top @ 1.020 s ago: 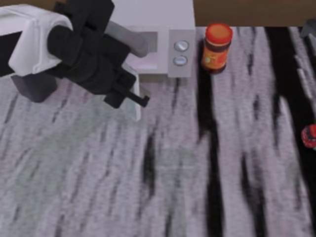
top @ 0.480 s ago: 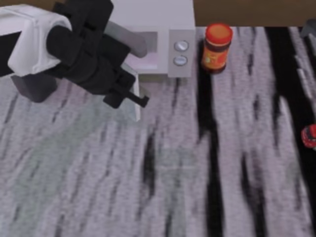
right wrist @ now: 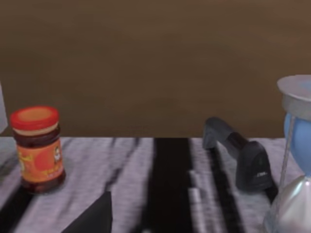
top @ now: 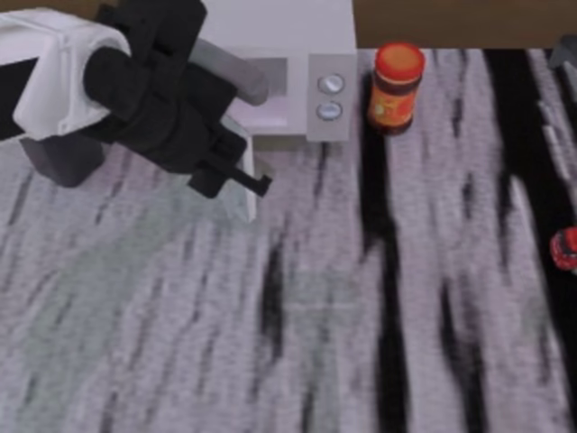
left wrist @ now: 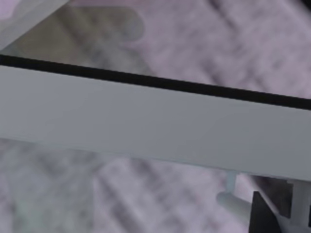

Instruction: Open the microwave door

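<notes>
Table (top: 361, 343), streaked grey and black, is lying bare across the near half in the top view.

Microwave door (top: 245, 194) is standing swung out from the oven front toward the table's near side, its free edge pointing nearward, long axis running roughly front to back. Left wrist view is showing its pale edge (left wrist: 146, 124) as a long band crossing the whole picture, dark line along 1 side.

Left gripper (top: 242, 177) is sitting at that free edge, fingers touching the panel; cannot tell whether they are clamped or apart.

Microwave (top: 297, 54) is sitting at the far edge, left of centre, front facing near, 2 silver knobs (top: 330, 96) on its right panel.

Orange-lidded jar (top: 397, 87) is standing upright just right of the microwave.

Right gripper is out of the top view.
</notes>
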### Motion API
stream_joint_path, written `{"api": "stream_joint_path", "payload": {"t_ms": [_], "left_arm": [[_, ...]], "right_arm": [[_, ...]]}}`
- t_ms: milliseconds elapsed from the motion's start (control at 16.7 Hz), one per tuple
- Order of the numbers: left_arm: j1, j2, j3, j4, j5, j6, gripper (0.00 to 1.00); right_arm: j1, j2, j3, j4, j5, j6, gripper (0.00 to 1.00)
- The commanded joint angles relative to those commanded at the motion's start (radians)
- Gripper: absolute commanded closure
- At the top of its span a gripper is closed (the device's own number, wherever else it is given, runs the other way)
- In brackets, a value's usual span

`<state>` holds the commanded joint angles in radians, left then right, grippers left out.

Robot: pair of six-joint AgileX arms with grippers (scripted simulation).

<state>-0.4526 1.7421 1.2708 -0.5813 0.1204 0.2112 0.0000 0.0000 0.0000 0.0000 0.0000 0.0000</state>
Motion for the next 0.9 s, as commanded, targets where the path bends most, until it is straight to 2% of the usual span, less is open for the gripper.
{"api": "stream_joint_path", "payload": {"t_ms": [540,900], "left_arm": [[-0.004,0.000,-0.003,0.000,0.008,-0.001,1.00],[0.048,-0.032,-0.039,-0.019,0.068,0.123,1.00]], "right_arm": [[0.000,0.000,0.000,0.000,0.000,0.000,0.00],[0.000,0.000,0.000,0.000,0.000,0.000,0.00]]}}
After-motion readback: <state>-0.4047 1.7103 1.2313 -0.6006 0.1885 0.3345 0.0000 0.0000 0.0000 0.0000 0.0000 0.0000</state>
